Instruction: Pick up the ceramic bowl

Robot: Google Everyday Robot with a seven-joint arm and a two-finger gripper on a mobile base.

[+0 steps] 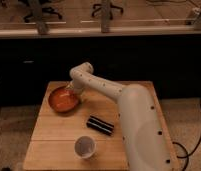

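Gripper (72, 90) at right rim of ceramic bowl (60, 100); wide open, not clenched; likely slick, brittle, so pinch rim

We see a wooden desk (49, 137) with the ceramic bowl (62, 99) on its far left part, glossy orange-red inside. The white arm (140, 122) reaches in from the near right, bends at a rounded joint over the desk's far edge, and brings the tool (72, 91) down at the bowl's right rim; we cannot tell whether it touches. A flat black object (100, 125) lies near the middle of the desk, apart from the bowl. A small white cup (85, 146) stands upright close to the near edge.
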